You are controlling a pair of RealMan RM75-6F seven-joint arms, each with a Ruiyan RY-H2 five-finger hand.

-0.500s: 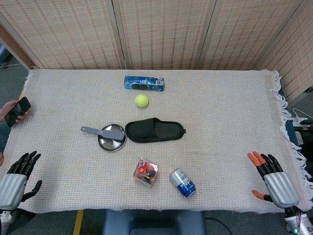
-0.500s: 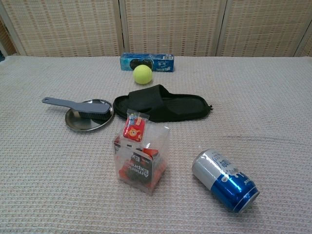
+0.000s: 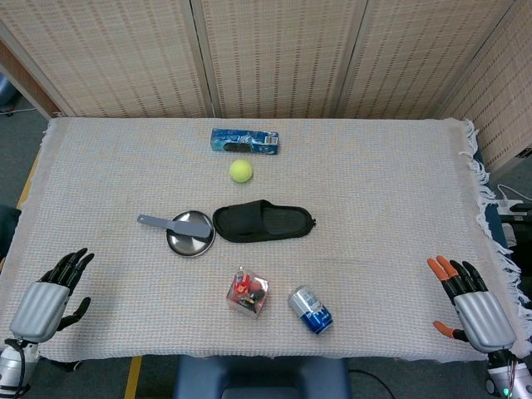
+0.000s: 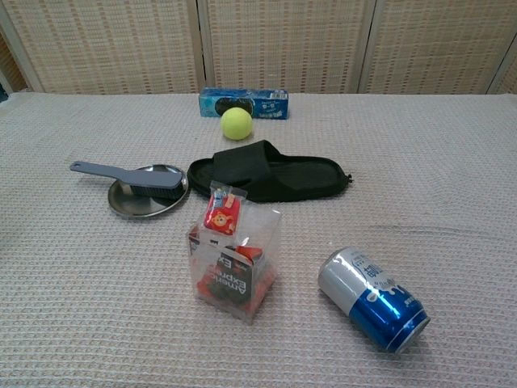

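Observation:
My left hand [image 3: 47, 298] hovers over the table's near left corner, fingers spread, holding nothing. My right hand [image 3: 472, 307] hangs at the near right corner, orange-tipped fingers apart, also empty. Neither hand shows in the chest view. Nearest the right hand lies a blue and silver can [image 3: 310, 309] [image 4: 372, 298] on its side. A clear packet of red snacks [image 3: 248, 293] [image 4: 233, 263] stands near the front middle.
A black slipper [image 3: 264, 222] [image 4: 271, 172] lies mid-table beside a steel dish [image 3: 190, 233] [image 4: 148, 192] with a grey brush [image 3: 164, 223] [image 4: 128, 176] across it. Behind are a tennis ball [image 3: 241, 170] [image 4: 236, 123] and a blue box [image 3: 244, 140] [image 4: 243, 103]. A woven cloth [image 3: 399, 191] covers the table.
My left hand has moved right and slightly forward onto the table corner. My right hand has slipped a little to the right. The person's hand with a phone at the left edge is gone.

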